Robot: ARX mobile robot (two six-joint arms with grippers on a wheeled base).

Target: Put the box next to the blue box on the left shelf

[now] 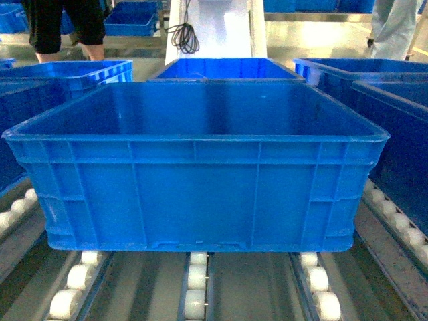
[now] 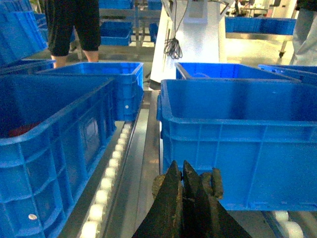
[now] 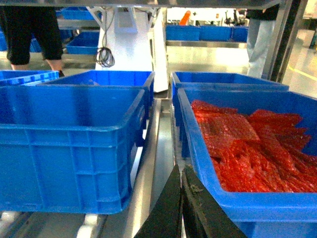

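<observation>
a large open-topped blue box (image 1: 194, 177) sits squarely on the left shelf (image 1: 197, 287), a flow rack of grey tracks lined with small white roller wheels (image 1: 67, 301), filling the middle lane near the rack's front edge. it is empty, its smooth inner walls visible from the head view. neither arm touches it. the left tool (image 2: 182, 173) hangs low in front of the box's near left corner, its dark fingers pressed together with nothing between them. the right tool (image 3: 181, 173) hangs by the box's right side, over the gap between lanes, its fingers also closed on nothing. toward the rack's left edge another blue box (image 2: 44, 148) stands in the neighbouring lane, with a strip of rollers between it and the task box. toward the right edge a further crate (image 3: 247, 148) holds red packets (image 3: 247, 144). more blue crates (image 1: 227, 68) wait further back along the rack, and a person in dark shorts (image 1: 63, 27) stands beyond its far edge. judging by this, the pick-up has not begun, or the box may already rest in its final lane; the frames alone do not settle which. if it must still move, the next step calls for both tools to open, take opposite sides of the thick rim, and lift evenly, since a wide crate tips easily.
</observation>
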